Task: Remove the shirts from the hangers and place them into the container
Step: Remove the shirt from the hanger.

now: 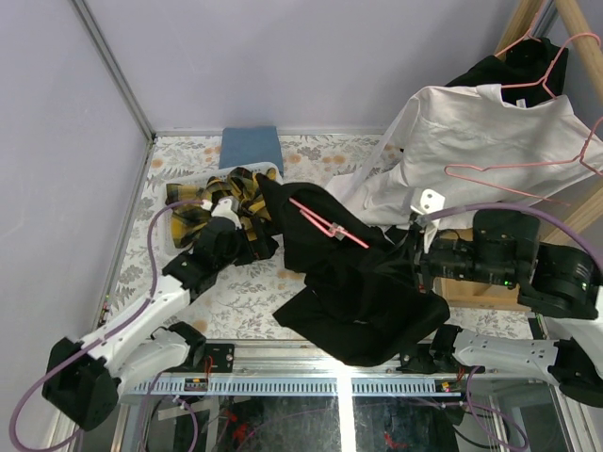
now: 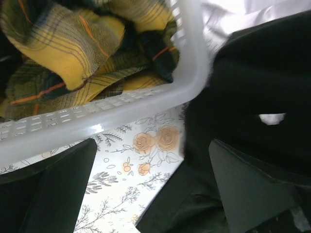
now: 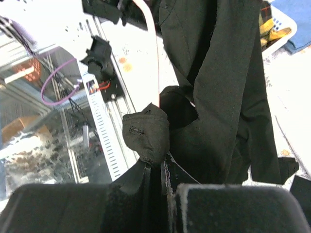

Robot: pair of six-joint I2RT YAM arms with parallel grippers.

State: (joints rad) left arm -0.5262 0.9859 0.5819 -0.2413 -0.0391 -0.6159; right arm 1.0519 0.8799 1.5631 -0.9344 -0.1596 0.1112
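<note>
Above the table (image 1: 247, 299), see right gripper (image 3: 160, 177) pinched tight on a fold of black shirt (image 1: 367, 301), held high likely to let hanger (image 1: 325, 224) slip free. Beside basket (image 2: 190, 63), see left gripper (image 2: 150, 191) spread wide, likely poised to pull that hanger; count plaid shirt (image 2: 63, 53) as binned.

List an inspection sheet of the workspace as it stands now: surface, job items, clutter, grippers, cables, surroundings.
Surface: floral-print table, partly under garments.
Job's things: plaid shirt in the white container; black shirt draped beside it, pink hanger on it; white shirt hanging on a second pink hanger.
Clutter: folded blue cloth behind the container.
Grippers: left gripper open, empty, by the container's rim; right gripper shut on the black shirt.
Cables: purple cables along both arms, no snag seen.
Surroundings: wooden rack at right; plain walls.
</note>
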